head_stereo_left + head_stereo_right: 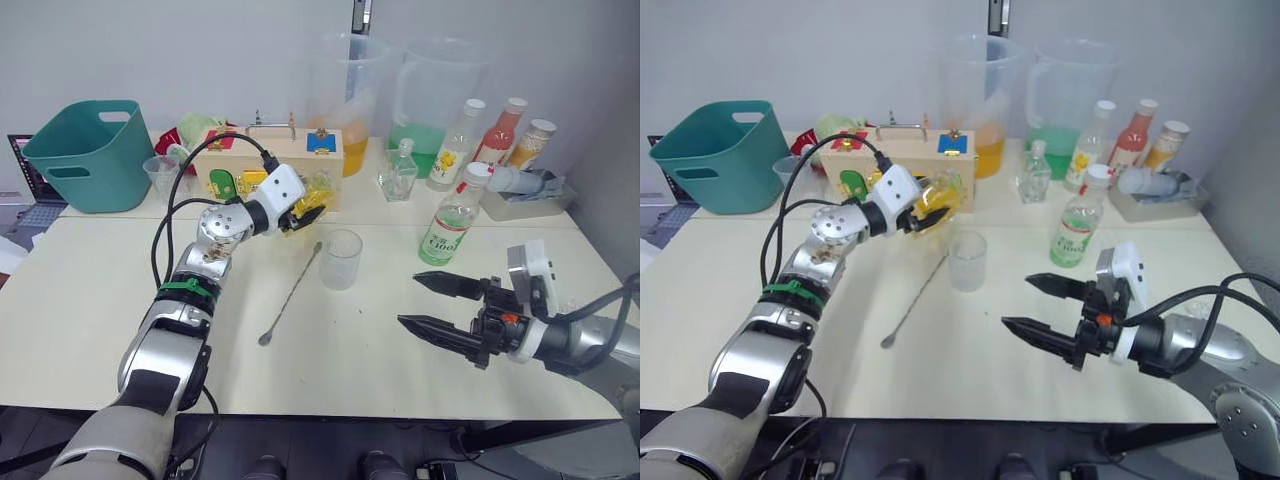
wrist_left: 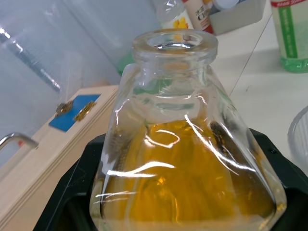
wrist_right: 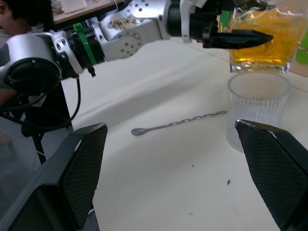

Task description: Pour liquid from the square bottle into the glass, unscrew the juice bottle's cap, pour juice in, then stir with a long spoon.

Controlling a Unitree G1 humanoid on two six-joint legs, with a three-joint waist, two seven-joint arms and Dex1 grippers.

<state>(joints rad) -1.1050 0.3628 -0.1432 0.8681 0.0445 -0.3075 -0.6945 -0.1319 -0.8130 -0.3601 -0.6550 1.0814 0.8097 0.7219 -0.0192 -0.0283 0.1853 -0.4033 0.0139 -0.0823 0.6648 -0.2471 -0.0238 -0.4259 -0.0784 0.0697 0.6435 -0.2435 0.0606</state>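
Cream tabletop (image 1: 380, 350) spreads across the frame beneath a pale grey wall. Left of centre in the left eye view, the left gripper (image 1: 305, 212) is clamped on the square bottle (image 1: 316, 194), which holds amber liquid and hangs in the air, raised off the table just up and left of the glass (image 1: 341, 259); the left wrist view shows its open mouth uncapped. At lower right, the right gripper (image 1: 430, 302) hovers above the table with its two black fingers spread wide and nothing between them. Centre frame, the glass stands upright with the long spoon (image 1: 290, 296) lying flat just to its left, bowl end toward the near edge. Right of the glass, the juice bottle (image 1: 453, 220) stands upright, its white cap (image 1: 478, 172) on. Behind, along the wall, are a wooden box (image 1: 300, 155), a teal basket (image 1: 88, 155) at upper left, and two large clear jugs (image 1: 420, 100).
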